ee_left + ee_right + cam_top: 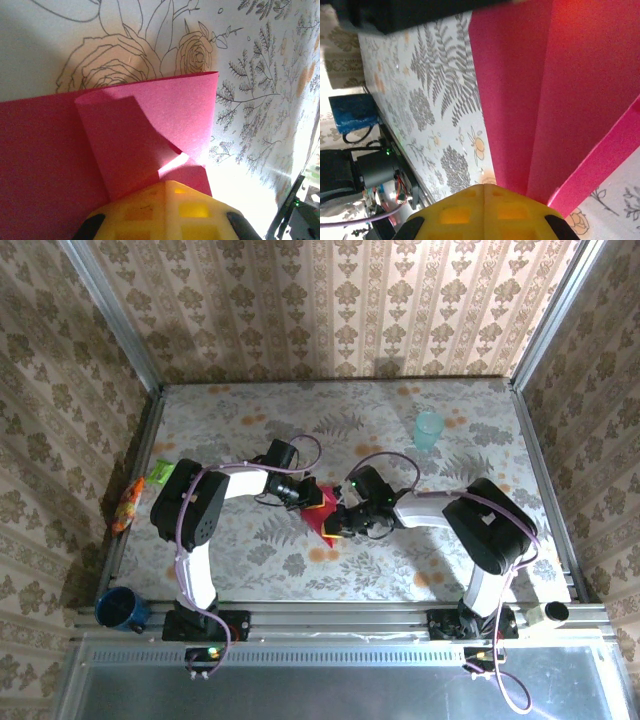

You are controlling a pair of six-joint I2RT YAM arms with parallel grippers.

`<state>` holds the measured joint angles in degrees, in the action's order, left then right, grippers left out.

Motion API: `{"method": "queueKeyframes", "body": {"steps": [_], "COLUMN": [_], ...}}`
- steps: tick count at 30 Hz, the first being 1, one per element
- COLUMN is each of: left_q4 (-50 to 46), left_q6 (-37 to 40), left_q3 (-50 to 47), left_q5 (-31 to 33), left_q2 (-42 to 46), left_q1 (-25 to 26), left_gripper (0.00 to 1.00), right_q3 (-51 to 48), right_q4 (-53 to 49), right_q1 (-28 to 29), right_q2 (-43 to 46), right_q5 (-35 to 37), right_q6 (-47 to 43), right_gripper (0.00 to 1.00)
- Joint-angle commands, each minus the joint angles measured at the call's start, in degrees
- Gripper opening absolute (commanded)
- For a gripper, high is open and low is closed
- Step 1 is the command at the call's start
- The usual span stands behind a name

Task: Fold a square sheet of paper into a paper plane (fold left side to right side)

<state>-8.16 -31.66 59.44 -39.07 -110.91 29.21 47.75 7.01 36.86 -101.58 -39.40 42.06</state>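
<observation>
Starting at the lower left of the top view, a blue mug (120,608) sat by the left arm's base, with green-and-orange packets (130,502) higher along the left edge of the table (250,570). At mid-frame the left gripper (303,494) and the right gripper (338,521) faced each other tip to tip, both clenched on the magenta sheet of paper (318,532), one flap of it folded over and partly raised. Farther up and right stood the pale teal cup (428,429), well apart from the paper.
</observation>
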Motion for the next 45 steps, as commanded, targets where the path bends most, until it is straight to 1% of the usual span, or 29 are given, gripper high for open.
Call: {"method": "queueKeyframes", "body": {"steps": [1, 7, 17, 34, 45], "left_q4": [-5.0, -5.0, -5.0, -4.8, -4.8], "left_q6": [0.5, 0.5, 0.4, 0.4, 0.3], "left_q3": [-2.2, -2.2, -2.2, -2.9, -2.9], "left_q5": [6.6, 6.6, 6.6, 6.9, 7.3], "left_q2": [-4.0, -4.0, -4.0, -4.0, -4.2], "left_q1": [0.2, 0.2, 0.2, 0.1, 0.0], "left_gripper": [0.0, 0.0, 0.0, 0.0, 0.0], "right_q3": [2.6, 4.1, 2.3, -2.5, -3.6], "right_q4": [-1.8, -2.6, -3.5, 0.5, 0.0], "right_q1": [-0.6, -0.6, 0.6, 2.4, 3.4], "right_q2": [-1.7, -4.2, -4.9, -3.5, -2.7], "right_q5": [0.9, 1.6, 1.2, 1.6, 1.0], "right_q6": [-1.6, -2.3, -2.3, 0.8, 1.3], "right_gripper": [0.04, 0.04, 0.04, 0.04, 0.04]}}
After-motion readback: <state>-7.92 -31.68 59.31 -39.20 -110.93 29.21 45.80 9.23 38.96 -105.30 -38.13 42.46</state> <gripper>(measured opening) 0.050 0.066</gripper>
